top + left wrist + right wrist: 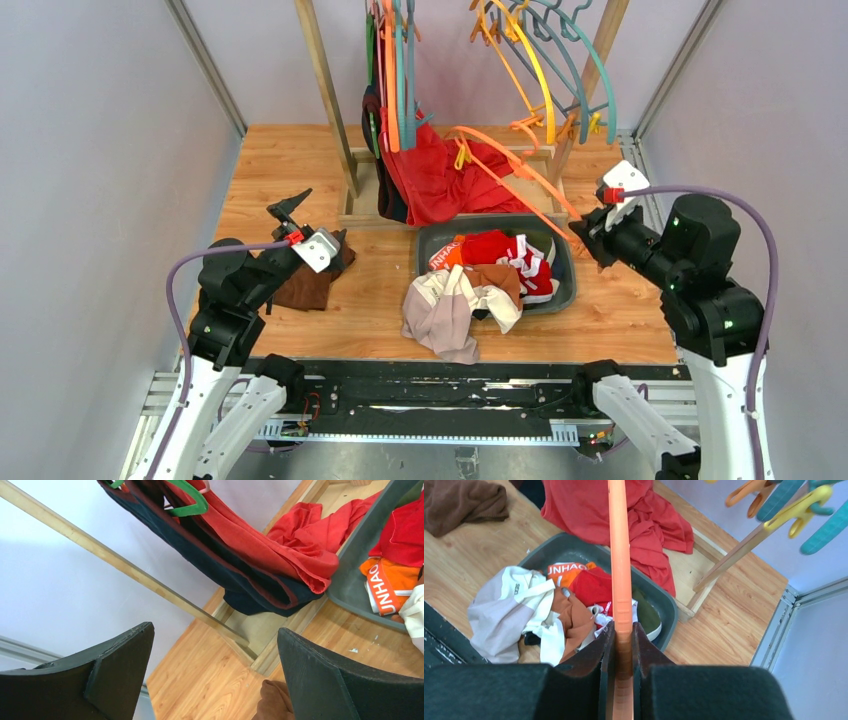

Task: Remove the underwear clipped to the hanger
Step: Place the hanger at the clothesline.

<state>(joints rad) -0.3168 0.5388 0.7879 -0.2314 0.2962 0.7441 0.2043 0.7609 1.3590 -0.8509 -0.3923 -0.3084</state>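
light: bright, even | shadows: soft | near gripper pads blurred

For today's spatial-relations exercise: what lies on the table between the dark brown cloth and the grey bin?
Nothing: the top view shows only bare wooden tabletop between the dark brown cloth and the grey bin.

Left gripper: my jaws stood wide, nothing between; bare table ahead gave passage. Farther ahead, wooden rail and hanging red cloth barred way. Right gripper: orange hanger arm filled my jaws; heaped bin below.
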